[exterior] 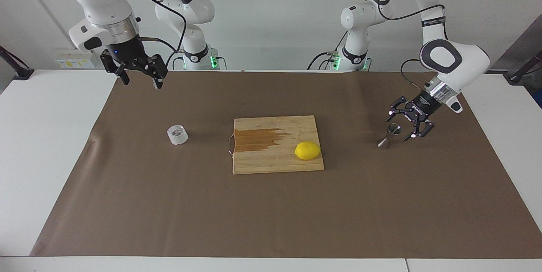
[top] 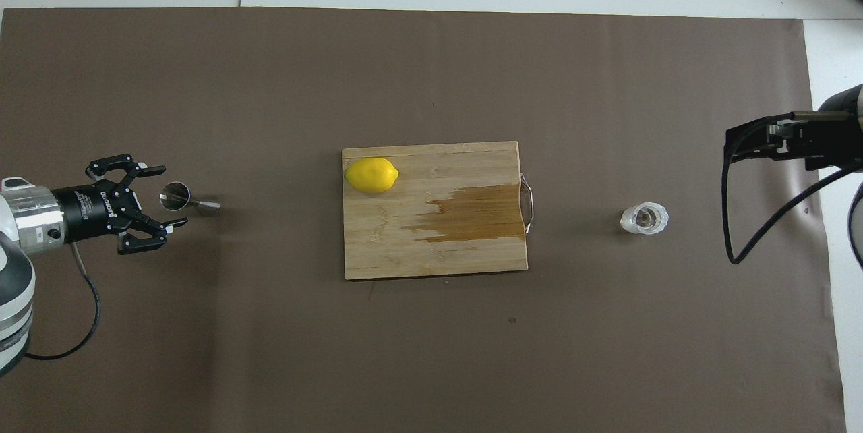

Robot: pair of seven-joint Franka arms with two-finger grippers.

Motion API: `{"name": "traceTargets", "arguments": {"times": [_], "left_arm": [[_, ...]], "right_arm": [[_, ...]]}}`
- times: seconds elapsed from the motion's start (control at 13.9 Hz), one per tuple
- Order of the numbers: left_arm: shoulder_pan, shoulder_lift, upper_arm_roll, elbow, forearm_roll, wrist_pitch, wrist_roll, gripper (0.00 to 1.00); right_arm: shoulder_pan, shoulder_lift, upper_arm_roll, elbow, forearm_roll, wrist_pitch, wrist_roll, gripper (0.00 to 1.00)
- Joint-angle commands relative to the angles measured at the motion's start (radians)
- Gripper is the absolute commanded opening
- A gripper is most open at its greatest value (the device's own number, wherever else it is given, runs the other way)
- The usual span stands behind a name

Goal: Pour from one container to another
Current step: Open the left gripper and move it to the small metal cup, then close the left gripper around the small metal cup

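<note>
You get even, bright, diffuse light, probably from overhead. Shadows soft and short: faint one beside jigger (exterior: 388, 136), another by lemon (exterior: 307, 150). Mild glare on steel jigger. Both views sharp, no motion blur. Brown mat (top: 431, 352) mostly matte, a sheen at its edge near the right gripper.
</note>
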Motion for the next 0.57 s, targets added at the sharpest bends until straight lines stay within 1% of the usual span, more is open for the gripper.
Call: {"name": "traceTargets", "arguments": {"times": [0.0, 0.14, 0.22, 0.5], "left_arm": [[0.014, -0.015, -0.008, -0.028, -0.049, 0.020, -0.011, 1.00], [0.015, -0.015, -0.008, -0.034, -0.075, 0.024, -0.008, 1.00], [0.015, -0.015, -0.008, -0.034, -0.107, 0.027, -0.010, 0.99], [0.011, -0.010, -0.010, -0.048, -0.163, 0.053, -0.005, 0.92]], "right_arm": [[-0.010, -0.006, 0.002, 0.001, 0.025, -0.014, -0.003, 1.00], [-0.010, -0.007, 0.002, 0.001, 0.025, -0.014, -0.003, 1.00], [-0.010, -0.006, 0.002, 0.001, 0.025, -0.014, -0.003, 1.00], [-0.010, -0.006, 0.002, 0.001, 0.025, -0.014, -0.003, 1.00]]}}
